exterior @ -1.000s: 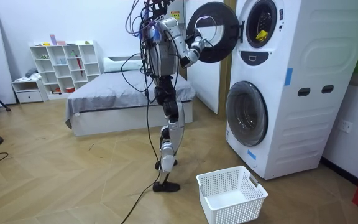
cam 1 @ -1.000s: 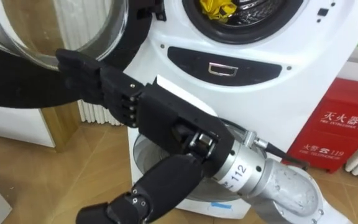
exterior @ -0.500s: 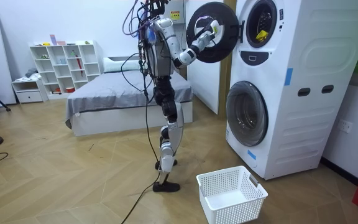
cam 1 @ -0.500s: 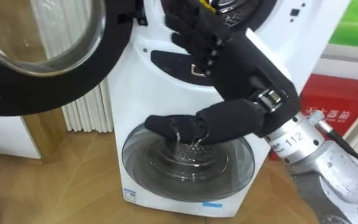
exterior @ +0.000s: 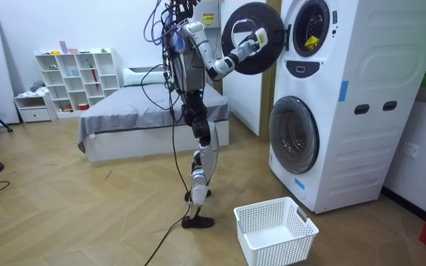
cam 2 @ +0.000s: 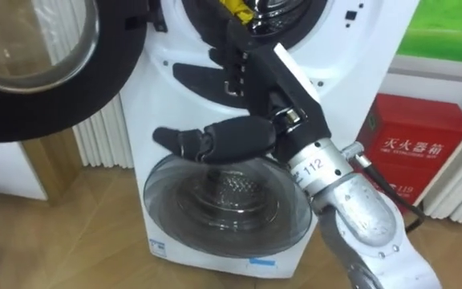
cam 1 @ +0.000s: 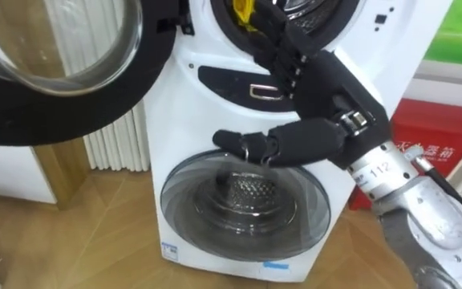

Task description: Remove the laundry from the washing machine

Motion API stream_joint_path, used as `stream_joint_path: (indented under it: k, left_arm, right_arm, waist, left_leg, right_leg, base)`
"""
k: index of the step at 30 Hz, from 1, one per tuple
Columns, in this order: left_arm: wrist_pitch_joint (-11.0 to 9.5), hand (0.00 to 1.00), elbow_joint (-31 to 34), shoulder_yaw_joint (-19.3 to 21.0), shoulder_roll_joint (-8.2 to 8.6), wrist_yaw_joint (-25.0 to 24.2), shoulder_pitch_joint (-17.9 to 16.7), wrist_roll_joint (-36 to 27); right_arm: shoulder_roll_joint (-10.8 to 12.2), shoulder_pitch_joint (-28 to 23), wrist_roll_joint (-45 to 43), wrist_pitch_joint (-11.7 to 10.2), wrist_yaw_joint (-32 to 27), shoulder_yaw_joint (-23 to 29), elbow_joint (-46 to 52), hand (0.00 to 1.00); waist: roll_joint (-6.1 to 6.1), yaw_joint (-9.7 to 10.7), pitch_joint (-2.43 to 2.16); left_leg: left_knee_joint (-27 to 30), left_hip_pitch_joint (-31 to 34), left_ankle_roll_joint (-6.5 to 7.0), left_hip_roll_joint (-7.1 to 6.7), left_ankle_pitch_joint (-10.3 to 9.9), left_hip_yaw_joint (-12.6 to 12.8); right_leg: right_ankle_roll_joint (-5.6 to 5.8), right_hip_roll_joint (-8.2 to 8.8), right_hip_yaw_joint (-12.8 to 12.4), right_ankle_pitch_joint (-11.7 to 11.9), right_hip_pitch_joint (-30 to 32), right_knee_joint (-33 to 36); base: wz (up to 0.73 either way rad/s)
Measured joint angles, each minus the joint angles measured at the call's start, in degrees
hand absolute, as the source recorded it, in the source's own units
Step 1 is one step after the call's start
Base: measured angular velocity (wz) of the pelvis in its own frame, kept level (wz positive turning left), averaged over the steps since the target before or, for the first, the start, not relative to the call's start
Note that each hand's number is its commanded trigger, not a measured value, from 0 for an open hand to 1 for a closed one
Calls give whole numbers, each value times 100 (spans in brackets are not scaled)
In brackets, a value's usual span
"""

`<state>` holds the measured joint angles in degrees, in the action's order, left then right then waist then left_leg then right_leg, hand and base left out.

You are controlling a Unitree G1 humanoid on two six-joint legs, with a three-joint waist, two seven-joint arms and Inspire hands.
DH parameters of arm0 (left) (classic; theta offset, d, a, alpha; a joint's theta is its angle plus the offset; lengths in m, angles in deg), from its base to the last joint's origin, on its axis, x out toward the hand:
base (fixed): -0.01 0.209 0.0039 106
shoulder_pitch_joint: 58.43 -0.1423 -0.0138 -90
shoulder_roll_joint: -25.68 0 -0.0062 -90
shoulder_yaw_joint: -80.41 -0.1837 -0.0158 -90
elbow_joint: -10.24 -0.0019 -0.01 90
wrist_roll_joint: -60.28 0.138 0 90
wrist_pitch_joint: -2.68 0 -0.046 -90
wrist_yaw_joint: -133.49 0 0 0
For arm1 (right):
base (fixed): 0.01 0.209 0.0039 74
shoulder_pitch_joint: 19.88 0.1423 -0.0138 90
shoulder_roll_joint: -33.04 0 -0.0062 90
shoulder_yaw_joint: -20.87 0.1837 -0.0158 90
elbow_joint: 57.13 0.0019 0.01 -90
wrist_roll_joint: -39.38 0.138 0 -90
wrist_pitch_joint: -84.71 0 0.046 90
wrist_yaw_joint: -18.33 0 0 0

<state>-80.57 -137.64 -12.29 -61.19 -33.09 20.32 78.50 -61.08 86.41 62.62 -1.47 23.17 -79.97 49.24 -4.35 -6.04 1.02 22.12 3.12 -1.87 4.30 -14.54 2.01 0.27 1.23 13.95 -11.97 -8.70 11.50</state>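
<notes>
White washing machine [cam 1: 176, 132] holding yellow clothes [cam 1: 243, 10], black robot hand [cam 1: 327, 84], red box [cam 1: 443, 132] beside it.

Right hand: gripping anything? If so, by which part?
Nothing held. The right hand is open, fingers straight, raised at the mouth of the upper washing machine. The yellow cloth lies in the drum by its fingertips, ungripped.

Herringbone wood floor [exterior: 65, 214], plain white walls [exterior: 21, 29], even indoor light. Far side: bed with grey cover [exterior: 132, 122], white cubby shelf [exterior: 76, 77] against the wall, low white nightstand [exterior: 32, 111] just beside the shelf on the room view's left. White ribbed radiator [cam 1: 115, 148] against the wall, red cabinet [cam 1: 443, 144] on the floor, green poster [cam 1: 459, 32] above it.
</notes>
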Motion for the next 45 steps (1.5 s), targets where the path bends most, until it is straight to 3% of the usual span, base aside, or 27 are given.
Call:
stream_joint_path:
  k: [2,7,10,12,13,14,15,16,17,18,21,24,27,30,32,33,34,35,37,39,40,41,42,43,44,45]
  left_arm:
    - [51,0,-26,74,-10,-3,13,-32]
    - [163,0,-29,78,96,-65,-119,-56]
    - [166,0,-24,107,92,-65,-209,-55]
    - [138,0,-92,171,91,-65,-220,-51]
    - [122,0,-203,227,84,-63,-213,-75]
    - [77,0,-255,238,68,-62,-235,-204]
    - [29,0,-258,268,74,-69,-276,-259]
    - [25,0,-263,271,73,-86,-283,-257]
    - [28,0,-277,360,23,-145,-332,-254]
    - [29,0,-278,424,-12,-167,-336,-255]
    - [1,0,-289,486,-107,-182,-320,-298]
    - [-81,0,-282,455,-120,-179,-47,-296]
    - [-107,0,-284,427,-153,-153,206,-308]
    - [-184,0,-279,428,-220,-102,458,-305]
    - [-215,0,-270,397,-216,-72,550,-297]
    - [-216,0,-268,392,-215,-54,571,-286]
    - [-223,0,-266,385,-215,-30,629,-286]
    - [-225,0,-278,367,-207,-25,667,-286]
    - [-224,0,-270,364,-193,-12,668,-288]
    - [-197,0,-214,363,-174,55,539,-294]
    - [-186,0,-216,363,-171,85,505,-291]
    - [-150,0,-215,371,-166,130,413,-291]
    - [-124,0,-216,381,-166,149,356,-290]
    - [-71,0,-223,445,-157,206,231,-270]
    - [-23,0,-246,501,-115,262,128,-266]
    - [-12,0,-249,502,-104,280,78,-266]
  right_arm:
    - [1,21,-122,0,-152,53,-311,0]
    - [7,23,-129,3,-353,102,-451,0]
    - [25,25,-123,-1,-513,109,-448,0]
    - [23,38,-132,-1,-608,114,-448,0]
    - [22,38,-118,0,-687,120,-469,0]
    - [27,31,-131,1,-748,118,-544,0]
    - [-16,32,-139,5,-803,158,-555,0]
    - [-41,29,-133,-2,-809,227,-548,0]
    - [-35,28,-136,1,-890,283,-591,0]
    - [-35,29,-144,1,-919,308,-594,0]
    - [-35,67,-182,-6,-1014,323,-562,0]
    - [-51,64,-318,-11,-1150,332,-657,0]
    - [-59,63,-332,-12,-1221,321,-673,0]
    - [-56,50,-485,-13,-1330,317,-688,0]
    - [-55,49,-572,-19,-1357,331,-704,0]
    - [-51,47,-586,-18,-1350,330,-727,0]
    - [-54,46,-606,-14,-1344,334,-754,0]
    - [-57,46,-610,-1,-1337,344,-774,0]
    - [-59,51,-606,0,-1340,374,-773,0]
    - [-58,54,-571,1,-1343,373,-757,0]
    - [-58,55,-553,1,-1348,375,-757,0]
    - [-59,56,-552,1,-1354,376,-756,0]
    - [-59,62,-552,1,-1355,377,-755,0]
    - [-59,85,-566,0,-1355,377,-731,0]
    - [-70,108,-564,-6,-1354,398,-687,0]
    - [-70,108,-564,-6,-1357,428,-653,0]
  waist:
    - [-20,-55,-13]
    - [24,-124,-12]
    - [-17,-164,-61]
    - [-44,-137,-80]
    - [-62,-34,-66]
    - [-63,-56,-33]
    - [-86,-92,-67]
    - [-66,-123,-61]
    - [-71,-210,-86]
    - [-119,-213,-99]
    - [-173,-177,-121]
    - [-90,-17,-64]
    - [-19,2,-29]
    - [31,-41,-18]
    - [123,-11,-7]
    - [148,-24,-21]
    - [147,-15,-32]
    - [191,-8,-15]
    - [192,9,-20]
    - [196,103,-33]
    - [190,130,-41]
    - [171,126,-77]
    - [161,107,-99]
    - [125,77,-132]
    - [159,76,-146]
    - [182,80,-150]
  left_leg:
    - [350,188,-30,46,-140,-118]
    - [413,278,-41,32,-129,-194]
    - [285,289,-36,-23,-20,-192]
    - [502,433,-49,-28,0,-182]
    - [889,657,-77,-39,67,-118]
    - [1105,823,-74,-100,89,-90]
    - [573,862,-99,-119,137,-21]
    - [369,902,-1,-110,373,30]
    - [312,879,166,-137,491,151]
    - [263,819,191,-187,492,189]
    - [252,753,349,-369,394,272]
    - [244,637,525,-585,280,295]
    - [233,588,645,-653,205,460]
    - [153,404,818,-717,88,676]
    - [93,324,865,-674,29,664]
    - [57,311,878,-651,22,666]
    - [-24,253,888,-589,27,676]
    - [-129,142,897,-556,39,678]
    - [-220,-43,916,-531,27,678]
    - [-352,-290,911,-534,19,553]
    - [-393,-356,902,-537,14,533]
    - [-513,-510,874,-552,-2,529]
    - [-557,-576,854,-563,-17,527]
    - [-662,-711,820,-591,-37,525]
    - [-719,-811,779,-557,-66,497]
    - [-760,-853,757,-525,-77,484]
  right_leg:
    - [-47,-45,0,-167,70,213]
    - [-101,-49,47,-207,102,236]
    - [-115,5,44,-216,183,254]
    - [-165,43,30,-247,188,255]
    - [-182,50,-55,-275,145,225]
    - [-182,105,-243,-325,107,275]
    - [-140,150,-336,-397,133,308]
    - [-110,162,-355,-461,155,372]
    - [-19,243,-411,-529,195,443]
    - [15,295,-403,-539,211,438]
    - [155,488,-424,-553,200,535]
    - [263,750,-525,-616,296,1061]
    - [329,935,-620,-597,682,1849]
    - [516,1027,-761,-386,943,2240]
    - [462,968,-763,-236,1002,2259]
    - [457,907,-793,-270,1063,2218]
    - [422,727,-811,-388,1221,2133]
    - [373,538,-829,-444,1376,1906]
    - [274,268,-855,-376,1597,1496]
    - [91,11,-883,61,1691,724]
    - [27,-28,-901,218,1693,582]
    - [-82,-66,-940,464,1675,406]
    - [-114,-76,-966,562,1638,390]
    - [-137,-125,-1038,924,1534,335]
    - [-65,-143,-1059,1069,1454,298]
    - [-67,-153,-1054,1067,1418,273]
  base:
    - [21]
    - [10]
    - [4]
    - [29]
    - [42]
    - [32]
    - [0]
    - [-16]
    - [-14]
    - [-12]
    - [-3]
    - [12]
    - [-16]
    - [-34]
    - [-31]
    - [-25]
    - [-14]
    - [-6]
    - [12]
    - [39]
    - [36]
    - [18]
    - [3]
    - [-4]
    - [0]
    - [10]
